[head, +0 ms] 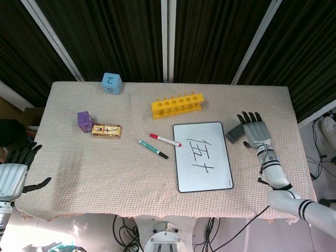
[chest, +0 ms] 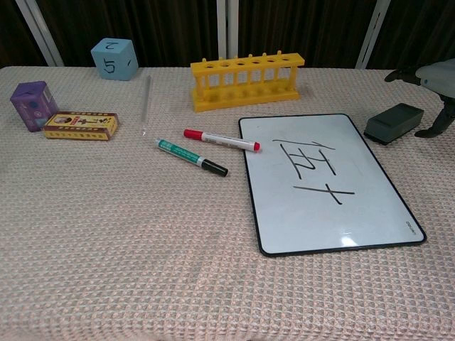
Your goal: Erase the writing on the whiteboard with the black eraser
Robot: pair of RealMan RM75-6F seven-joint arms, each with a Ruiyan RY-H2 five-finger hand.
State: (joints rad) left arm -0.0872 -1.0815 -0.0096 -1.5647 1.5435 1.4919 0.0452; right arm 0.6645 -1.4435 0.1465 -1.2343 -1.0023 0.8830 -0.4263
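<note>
The whiteboard lies flat right of the table's middle, with black strokes written on it. Just past its right edge sits the black eraser. My right hand hovers over the eraser's right side, fingers spread, holding nothing; a fingertip hangs close beside the eraser's right end. Far away at the table's left front edge, my left hand is open and empty; the chest view does not show it.
A red marker and a green marker lie left of the board. A yellow rack stands behind it. A blue cube, purple box and yellow box sit at the left.
</note>
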